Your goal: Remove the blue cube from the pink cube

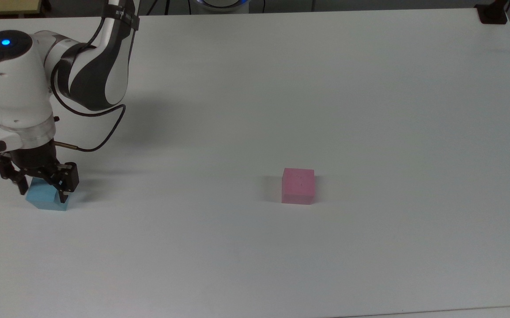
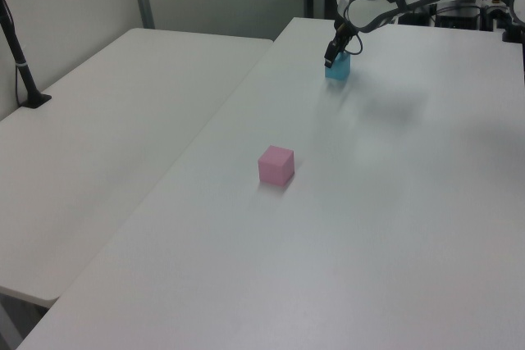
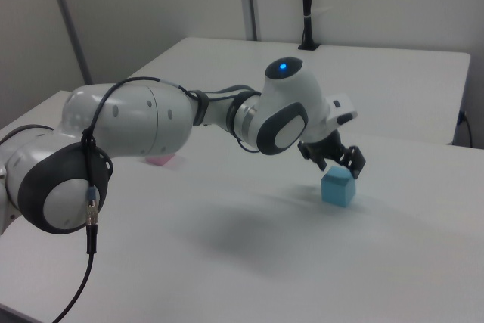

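Observation:
The blue cube (image 1: 43, 199) (image 2: 337, 70) (image 3: 337, 189) rests on the white table (image 1: 281, 265) at the top view's far left. My gripper (image 1: 42, 193) (image 2: 335, 56) (image 3: 336, 166) is open directly over it, one finger on each side of the cube's top; in the right view the fingertips sit at about the level of its upper edge. The pink cube (image 1: 298, 185) (image 2: 276, 165) stands alone near the table's middle, far from the blue one. In the right view the pink cube (image 3: 160, 160) peeks out from behind my arm.
My arm (image 1: 91, 66) reaches in from the top view's upper left. A black clamp (image 1: 492, 14) sits at the table's far right corner. In the left view a second table (image 2: 107, 120) adjoins on the left, with a black pole (image 2: 18, 55).

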